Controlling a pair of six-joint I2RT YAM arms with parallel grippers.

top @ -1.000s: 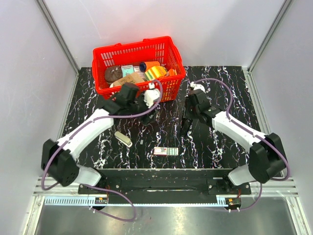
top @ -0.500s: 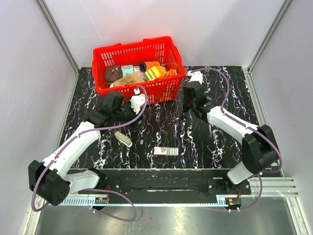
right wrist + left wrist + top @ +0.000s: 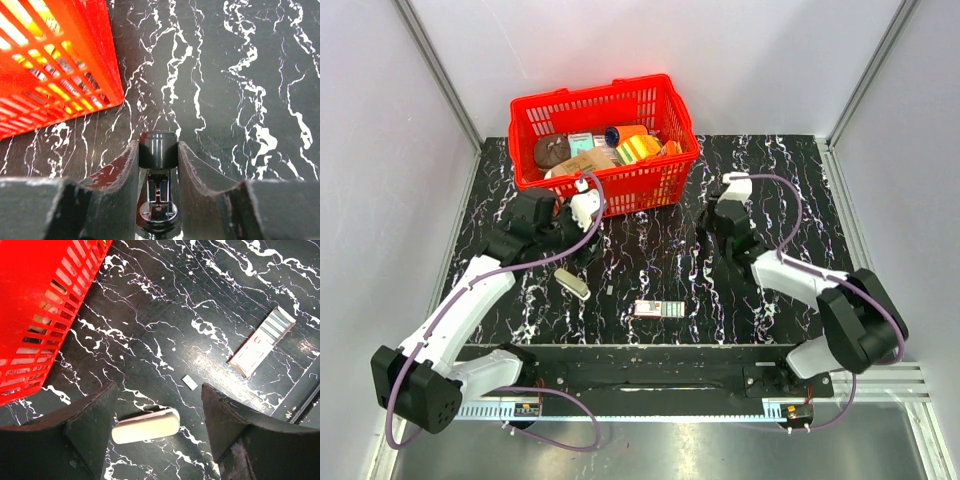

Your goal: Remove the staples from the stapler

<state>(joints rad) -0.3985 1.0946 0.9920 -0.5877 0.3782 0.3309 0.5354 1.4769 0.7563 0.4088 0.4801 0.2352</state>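
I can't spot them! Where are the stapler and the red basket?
stapler point(image 3: 158, 148), right wrist view, on its rounded black end.
red basket point(image 3: 642, 185), top external view, on its front wall.

- The stapler point(image 3: 157, 185) is mostly hidden between the right gripper point(image 3: 157, 146) fingers.
- The red basket point(image 3: 45, 300) is cut off by the left wrist view's edge.
- The pale scrap point(image 3: 189, 382) is too small to identify.

Fixed camera looks down from high behind the near edge over the whole surface point(image 3: 780, 170); wrist cameras sit close, angled downward — all three catch the red basket point(image 3: 30, 315).
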